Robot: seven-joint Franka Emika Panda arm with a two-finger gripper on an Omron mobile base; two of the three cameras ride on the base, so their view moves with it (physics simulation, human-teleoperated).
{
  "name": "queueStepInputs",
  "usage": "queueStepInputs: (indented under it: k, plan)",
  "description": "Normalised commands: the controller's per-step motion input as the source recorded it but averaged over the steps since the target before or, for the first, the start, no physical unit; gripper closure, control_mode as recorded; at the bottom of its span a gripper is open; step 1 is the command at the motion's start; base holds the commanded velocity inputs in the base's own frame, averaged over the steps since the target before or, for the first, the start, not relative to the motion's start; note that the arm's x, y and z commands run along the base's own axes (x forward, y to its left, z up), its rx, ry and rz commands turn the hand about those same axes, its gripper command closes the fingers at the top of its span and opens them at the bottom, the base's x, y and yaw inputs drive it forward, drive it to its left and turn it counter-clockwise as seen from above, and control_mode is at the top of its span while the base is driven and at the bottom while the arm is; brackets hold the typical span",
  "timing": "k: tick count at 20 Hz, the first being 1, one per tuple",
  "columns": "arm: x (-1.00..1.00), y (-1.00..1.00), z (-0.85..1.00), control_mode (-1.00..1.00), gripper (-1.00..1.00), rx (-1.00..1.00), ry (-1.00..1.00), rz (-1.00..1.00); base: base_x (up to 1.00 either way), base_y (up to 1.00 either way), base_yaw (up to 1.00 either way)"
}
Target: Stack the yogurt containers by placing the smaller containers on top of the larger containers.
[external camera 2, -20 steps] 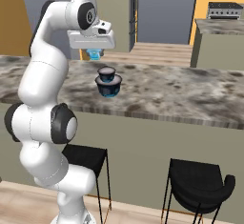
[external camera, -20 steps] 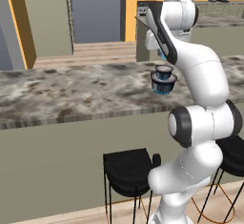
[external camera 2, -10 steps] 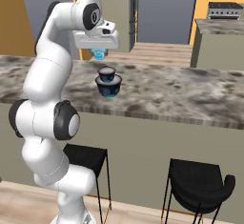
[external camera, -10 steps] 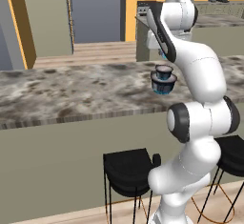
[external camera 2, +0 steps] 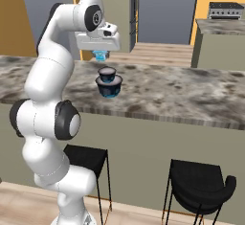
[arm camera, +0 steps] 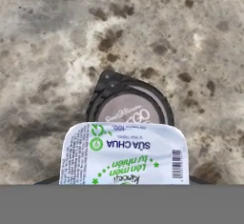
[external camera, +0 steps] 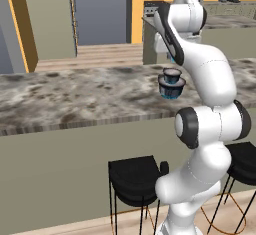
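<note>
Small light-blue cup (external camera 2: pixel 100 54), held in the hand (external camera 2: pixel 100 52) above the marbled tabletop (external camera 2: pixel 182 91). The hand is closed narrowly on this cup; its white body covers most of the cup in the right base view, so only the lower part shows beneath it. In the hand view the cup's printed pale lid (arm camera: pixel 125 153) sits closest to the hand and is sealed; its contents cannot be told.

Dark-blue round cup (external camera 2: pixel 109 82), standing upright on the tabletop, below the hand and apart from the held cup. Its greyish foil top (arm camera: pixel 129 110) is closed, with a small tab toward the hand's upper left; a smaller dark-blue cup already rests on it.

Step in hand, as judged: carrying the small cup over the large one for stacking. To do it well, bring the small cup's base squarely over the middle of the smaller dark-blue cup's top, keep it level, lower until it touches, and only then release. An off-centre release could let it slide off the rim onto the tabletop.
</note>
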Motion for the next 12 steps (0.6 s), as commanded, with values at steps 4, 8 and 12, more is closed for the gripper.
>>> queueStepInputs:
  k: [4, 8, 12]
  plan:
    - [0.01, 0.00, -0.21, -1.00, 1.00, 0.00, 0.00, -0.04, 0.00, 0.00, 0.00]
    - [0.05, -0.07, -0.11, -1.00, 1.00, 0.00, 0.00, -0.03, 0.00, 0.00, 0.00]
    - [0.02, -0.08, -0.13, -1.00, 1.00, 0.00, 0.00, -0.03, 0.00, 0.00, 0.00]
